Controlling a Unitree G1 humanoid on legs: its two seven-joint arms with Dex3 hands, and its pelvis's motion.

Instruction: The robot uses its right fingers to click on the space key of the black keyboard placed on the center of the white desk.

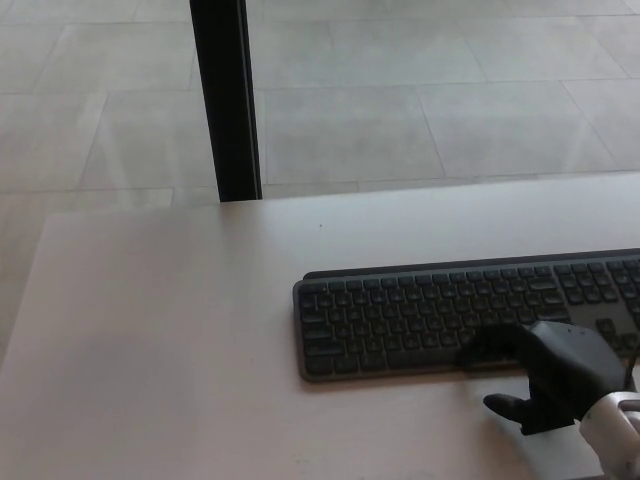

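Black and thick-fingered, the robot's right hand [555,375] entered from the lower right corner of the frame, a white wrist cuff behind it at the edge. Its fingers [490,345] were curled forward and held together, their tips lying over the bottom key row of the black keyboard [440,315]; whether they pressed the space key [425,357] or only touched it could not be told. The thumb [505,405] pointed left, apart from the fingers, above the bare desk just in front of the keyboard. The hand grasped nothing.

The keyboard lay flat on the white desk [160,330], in the lower right part of the frame, its long edge parallel to the desk's far edge and its right end cut off by the picture border. Key legends were too small and blurred to read; no brand mark was legible.

Farther back, a black vertical post [225,100] rose behind the desk's far edge at upper left, against a pale tiled floor [420,90].
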